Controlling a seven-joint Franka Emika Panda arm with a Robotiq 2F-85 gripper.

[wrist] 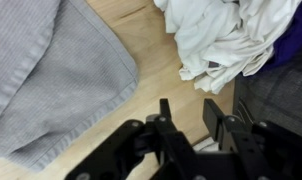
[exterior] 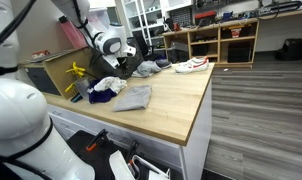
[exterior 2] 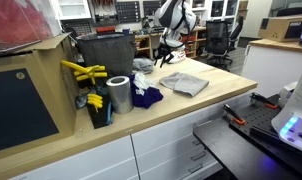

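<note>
My gripper (wrist: 188, 108) is open and empty, and hangs above bare wood. In the wrist view a grey cloth (wrist: 51, 70) lies to its left and a crumpled white cloth (wrist: 221, 35) lies ahead to the right. A purple cloth (wrist: 296, 40) shows at the right edge. In both exterior views the gripper (exterior: 123, 62) (exterior 2: 169, 52) hovers over the wooden table, behind the grey cloth (exterior: 134, 97) (exterior 2: 184, 84). The white cloth (exterior: 109, 85) (exterior 2: 143, 80) and the purple cloth (exterior: 101, 97) (exterior 2: 147, 97) lie beside the grey one.
A white and red shoe (exterior: 191, 66) and a dark garment (exterior: 146, 68) lie at the far end of the table (exterior: 176, 110). A metal can (exterior 2: 118, 95), yellow tools (exterior 2: 86, 72) and a dark bin (exterior 2: 106, 52) stand near the cloths. Shelves and office chairs stand beyond.
</note>
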